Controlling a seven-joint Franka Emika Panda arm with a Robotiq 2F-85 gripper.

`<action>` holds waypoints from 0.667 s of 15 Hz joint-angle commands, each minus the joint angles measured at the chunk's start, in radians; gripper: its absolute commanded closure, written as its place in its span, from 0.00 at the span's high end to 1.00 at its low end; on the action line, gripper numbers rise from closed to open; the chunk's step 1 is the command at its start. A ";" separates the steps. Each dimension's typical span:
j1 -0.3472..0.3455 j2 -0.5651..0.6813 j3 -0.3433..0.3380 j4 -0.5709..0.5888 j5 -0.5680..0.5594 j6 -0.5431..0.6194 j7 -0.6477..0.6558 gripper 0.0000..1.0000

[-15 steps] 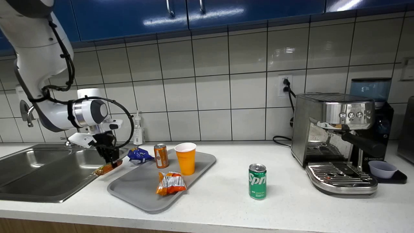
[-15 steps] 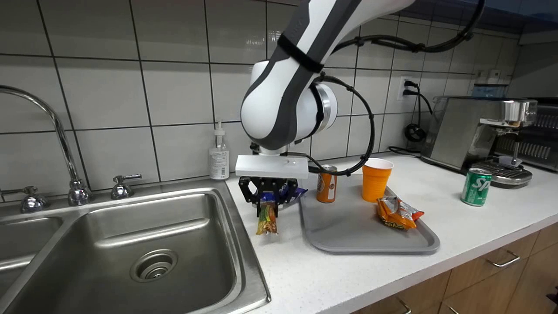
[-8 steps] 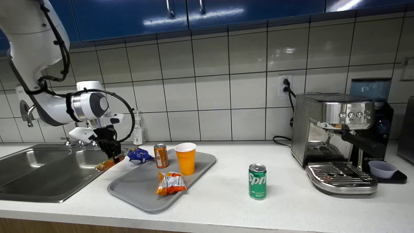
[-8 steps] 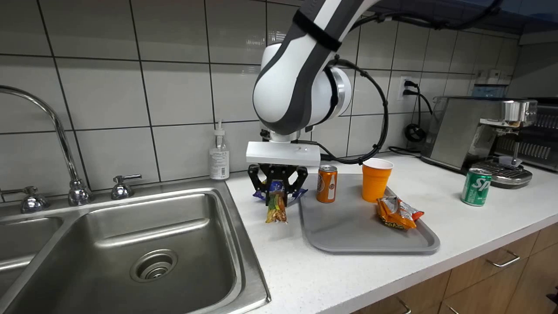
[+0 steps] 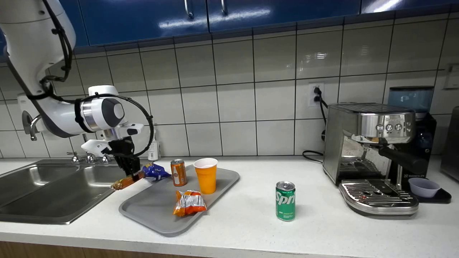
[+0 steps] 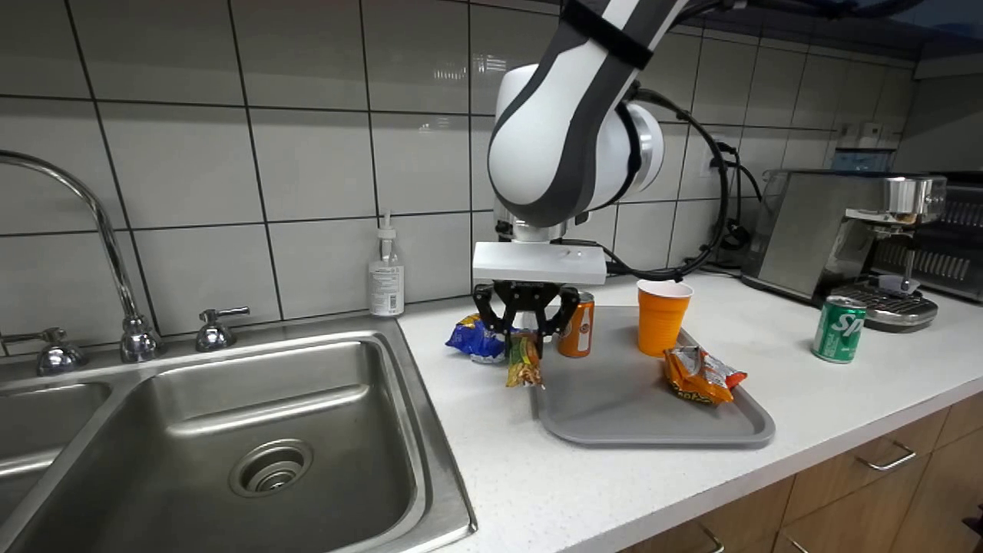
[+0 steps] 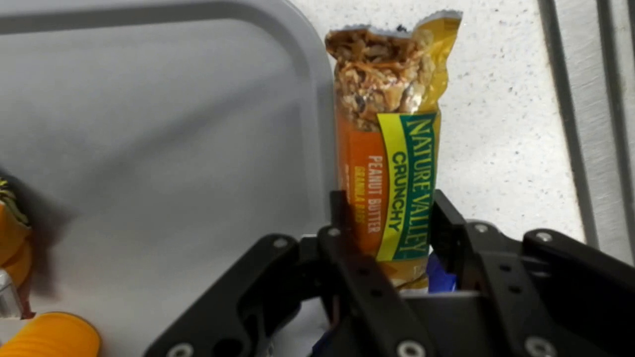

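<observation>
A white counter (image 6: 522,491) ran beneath the fingers (image 7: 449,218) in both exterior views. The steel sink (image 6: 439,461) lay to one side of the fingers, and the espresso machine (image 5: 365,125) stood well away on their opposite side, toward the back of the counter. Just beside the fingers, on the side away from the sink, came the grey tray (image 7: 198,148), its rim close by them in the wrist view. The black gripper (image 7: 389,206) hung above the counter, the fingers at its lower end. Back from the fingers, behind the sink's corner, a pump bottle (image 6: 386,280) stood upright. An orange cup (image 5: 206,179) stood upright on the tray, across from the fingers. Past the tray, well apart from the fingers, stood a green Sprite can (image 5: 285,200). An orange can (image 5: 178,173), also upright on the tray, was nearer to them than the cup. An orange packet (image 5: 190,204) lay on the tray's side farther from the fingers; a blue packet (image 6: 472,338) lay just behind them. A Nature Valley granola bar (image 7: 392,163) was clamped between the fingers, which stood partly apart, by its width only; one end stuck out past their tips.
</observation>
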 commanded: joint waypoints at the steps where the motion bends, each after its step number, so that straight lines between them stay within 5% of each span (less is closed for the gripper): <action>1: -0.006 -0.071 -0.025 -0.082 -0.037 0.029 0.042 0.17; 10: -0.045 -0.094 -0.074 -0.143 -0.046 0.053 0.041 0.17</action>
